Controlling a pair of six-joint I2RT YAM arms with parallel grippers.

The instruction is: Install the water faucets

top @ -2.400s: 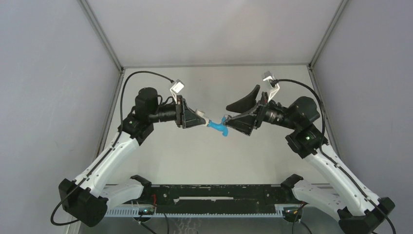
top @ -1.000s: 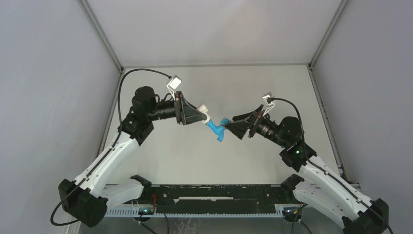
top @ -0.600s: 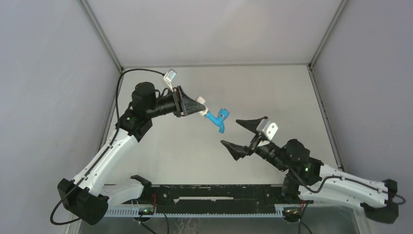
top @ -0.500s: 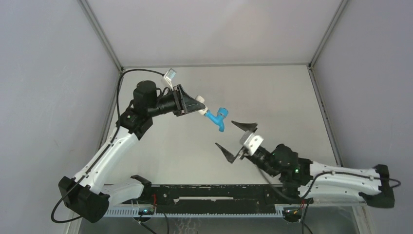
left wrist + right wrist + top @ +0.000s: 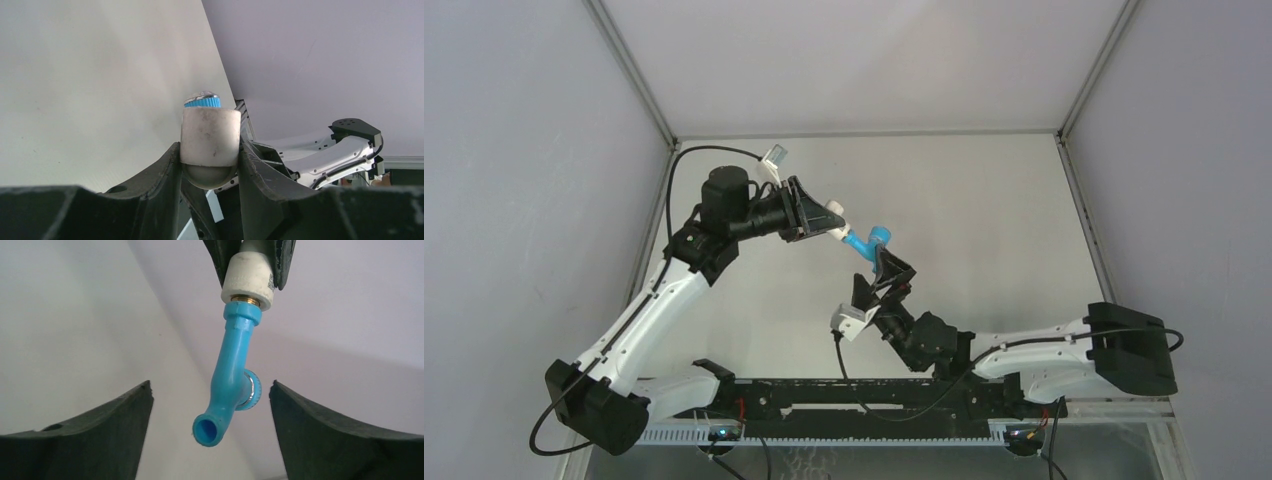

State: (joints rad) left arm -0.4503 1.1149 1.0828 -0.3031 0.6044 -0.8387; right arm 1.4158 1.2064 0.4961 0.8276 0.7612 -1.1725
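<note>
Top cam: L gripper (image 5: 837,224) is clamped on the short white fitting (image 5: 844,232), w/ the blue faucet (image 5: 865,243) sticking out of the fitting's far end. The assy is held in the air over the middle of the tabletop (image 5: 984,220). R arm lies low along the near edge. R gripper (image 5: 879,282) points up just under the faucet, fingers spread. I can't tell from here if they touch it.

L wrist cam: both fingers (image 5: 257,172) press the fitting (image 5: 209,135) from either side, so the grip is narrow and firm. Only the faucet's blue ribbed rim (image 5: 202,102) peeks over the fitting. The rest is hidden behind it.

R wrist cam: R gripper (image 5: 210,386) is wide open. The faucet (image 5: 231,371) hangs between the fingers, clear of both, spout opening twd the cam. This view shows a brass ring (image 5: 245,299) where the faucet meets the fitting (image 5: 248,282), plus a chrome-edged knob on the faucet's side.
</note>
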